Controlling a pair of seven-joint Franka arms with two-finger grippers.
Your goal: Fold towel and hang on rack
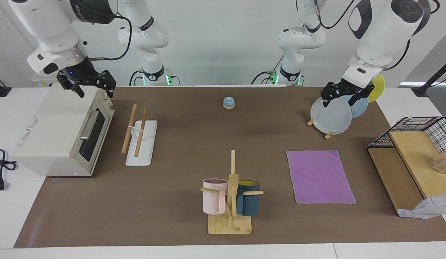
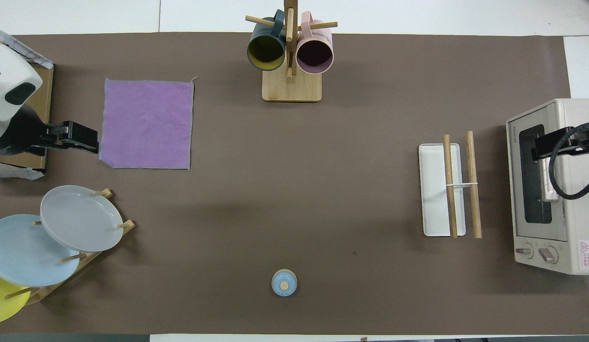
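The towel (image 1: 320, 177) lies flat with its purple face up on the brown mat, toward the left arm's end of the table; it also shows in the overhead view (image 2: 147, 123). The rack (image 1: 134, 127), two light-wood rods over a white base, stands toward the right arm's end, beside the toaster oven; it also shows from above (image 2: 458, 185). My left gripper (image 1: 338, 103) (image 2: 83, 137) is open and empty, up in the air over the mat by the towel's edge and the plate stand. My right gripper (image 1: 95, 93) is open and empty, raised over the toaster oven (image 2: 543, 145).
A white toaster oven (image 1: 57, 133) stands at the right arm's end. A bamboo mug tree (image 1: 230, 201) with two mugs stands farthest from the robots. A wooden stand with round plates (image 1: 332, 117), a small blue bell (image 1: 228, 103) and a wooden shelf with a wire basket (image 1: 409, 162) are also here.
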